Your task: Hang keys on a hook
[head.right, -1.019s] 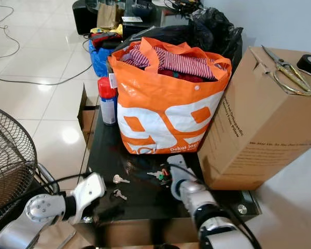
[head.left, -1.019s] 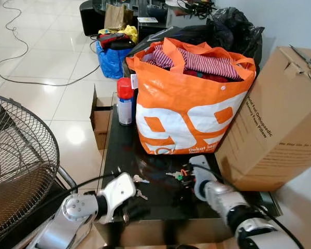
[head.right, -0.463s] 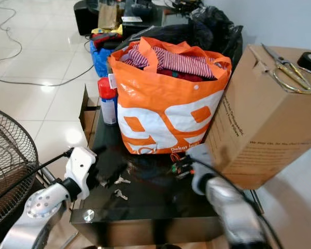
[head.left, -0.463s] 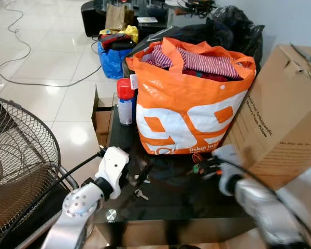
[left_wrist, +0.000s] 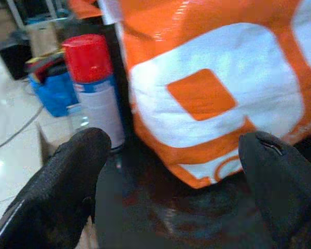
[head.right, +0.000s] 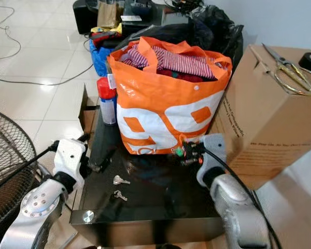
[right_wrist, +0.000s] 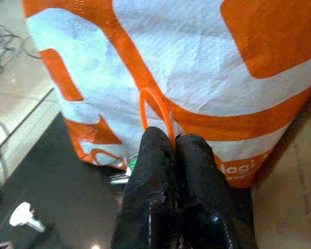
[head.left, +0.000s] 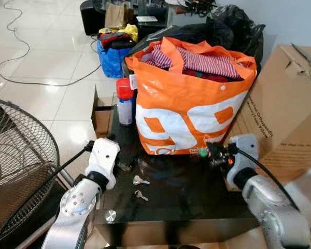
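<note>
Right tool [right_wrist: 173,142] pinching orange key ring [right_wrist: 156,111], left tool [left_wrist: 171,155] spread

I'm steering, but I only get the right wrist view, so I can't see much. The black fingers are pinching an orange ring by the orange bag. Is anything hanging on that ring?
Observer: Yes. The right gripper holds a bunch of keys with green and red bits, in front of the orange bag.
Operator: What is my other arm doing?
Observer: The left gripper is open, low at the black table's left edge, pointing toward a red-capped spray can.
Operator: What is beside the bag?
Observer: A cardboard box stands on its right, with scissors lying on top.
</note>
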